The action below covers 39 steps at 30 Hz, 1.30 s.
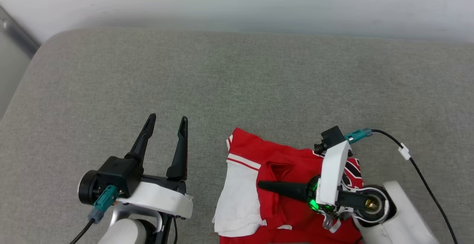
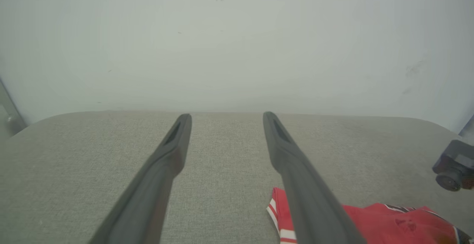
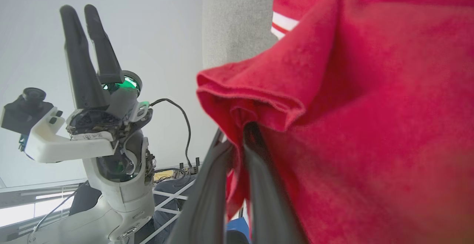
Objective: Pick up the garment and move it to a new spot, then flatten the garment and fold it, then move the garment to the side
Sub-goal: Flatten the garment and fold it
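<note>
Two claws noted: the right claw lies across the crumpled red jersey shirt with white sleeves, fingers pointing toward the robot's left, pinched tight on a raised red fold. The shirt sits at the near edge of the grey upholstered surface, right of centre. The left claw is spread wide and empty, apart from the white-sleeve side. The right arm is nearer, so the lift likely falls to it.
</note>
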Available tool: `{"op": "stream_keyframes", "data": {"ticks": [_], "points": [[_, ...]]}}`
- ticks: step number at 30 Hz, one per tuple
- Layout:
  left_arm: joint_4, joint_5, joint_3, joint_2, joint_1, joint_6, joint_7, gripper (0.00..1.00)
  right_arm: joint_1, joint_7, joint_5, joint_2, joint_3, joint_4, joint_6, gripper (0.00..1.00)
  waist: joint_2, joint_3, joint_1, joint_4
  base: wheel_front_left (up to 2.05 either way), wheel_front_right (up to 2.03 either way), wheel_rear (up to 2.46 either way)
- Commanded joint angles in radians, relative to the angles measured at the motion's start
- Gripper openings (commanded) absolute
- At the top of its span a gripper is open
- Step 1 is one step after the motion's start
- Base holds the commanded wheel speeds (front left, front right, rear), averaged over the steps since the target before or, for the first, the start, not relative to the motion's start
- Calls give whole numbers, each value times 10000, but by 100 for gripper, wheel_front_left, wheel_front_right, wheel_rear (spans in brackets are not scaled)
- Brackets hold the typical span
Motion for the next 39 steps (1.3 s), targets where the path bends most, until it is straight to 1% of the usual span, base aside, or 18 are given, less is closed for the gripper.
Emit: {"op": "stream_keyframes", "data": {"ticks": [1, 2, 3, 4, 5, 6, 7, 10, 14, 19, 22, 28, 29, 30, 33, 35, 36, 39], "points": [[51, 27, -9, -25, -115, -57, -66, 100, -192, -161, -60, 15, 141, 150, -1, 1, 0, 109, 0, 106, 0, 0, 0], [90, 23, -20, -53, -149, -59, -99, 100, -247, -279, -120, 15, 275, 239, -1, 7, 0, 140, 0, 133, 0, 0, 0], [122, 19, -34, -77, -173, -78, -116, 100, -309, -425, -151, 13, 357, 292, -1, 21, 0, 161, 0, 153, 0, 0, 0], [163, 11, -49, -101, -186, -89, -137, 100, -363, -527, -148, 12, 423, 360, -1, 42, 0, 172, 0, 169, 0, 0, 0], [206, 0, -64, -118, -183, -111, -146, 100, -386, -592, -177, 14, 503, 414, -1, 68, 0, 170, 0, 179, 0, 0, 0], [249, -20, -73, -141, -179, -132, -171, 100, -397, -649, -229, 14, 552, 438, -1, 89, 0, 164, 0, 181, 0, 0, 0], [285, -39, -74, -147, -174, -141, -189, 100, -400, -695, -264, 14, 585, 469, -1, 100, 0, 150, 0, 174, 0, 0, 0], [383, -68, -91, -140, -114, -155, -217, 100, -447, -745, -477, -123, 724, 318, -1, 100, 0, 49, 0, 123, 0, 0, 0], [471, -83, -73, -68, -48, -152, -210, 100, -397, -880, -870, -509, 1046, -580, -1, 100, 0, -148, 0, -8, 0, 0, 0], [537, -136, -23, 20, 34, -73, -177, 100, -94, -1995, -2252, -1469, 1375, -2042, -1, 100, 0, -358, 0, -273, 0, 0, 0], [583, -172, 57, 54, 131, -16, -199, 100, 146, -2733, -3219, -2017, 1137, -2403, -1, 100, 0, -468, 0, -504, 0, 0, 0], [656, -285, 236, 130, 289, 35, -304, 100, 860, -3618, -4514, -2511, -257, -2823, -1, 100, 0, -656, 0, -915, 0, 0, 0], [656, -285, 236, 130, 289, 35, -304, 100, 860, -3618, -4514, -2511, -257, -2823, -1, 100, 0, -656, 0, -915, 0, 0, 0], [701, -331, 276, 155, 361, 45, -315, 100, 1125, -3861, -5141, -2696, -828, -2974, -2, 100, 0, -709, 0, -1008, 0, 0, 0], [772, -379, 387, 219, 440, 63, -356, 100, 1555, -4443, -6195, -2850, -1599, -3313, -2, 100, 0, -781, 0, -1146, 0, 0, 0], [818, -422, 456, 246, 488, 85, -392, 100, 1863, -4953, -6864, -2841, -1990, -3510, -1, 100, 0, -823, 0, -1220, 0, 0, 0], [858, -439, 492, 265, 519, 105, -395, 100, 1952, -5385, -7297, -2817, -2254, -3629, -1, 100, 0, -848, 0, -1254, 0, 0, 0], [985, -446, 533, 287, 643, 73, -432, 100, 2375, -6500, -8183, -2403, -2837, -3871, -1, 100, 0, -974, 0, -1307, 0, 0, 0]]}}
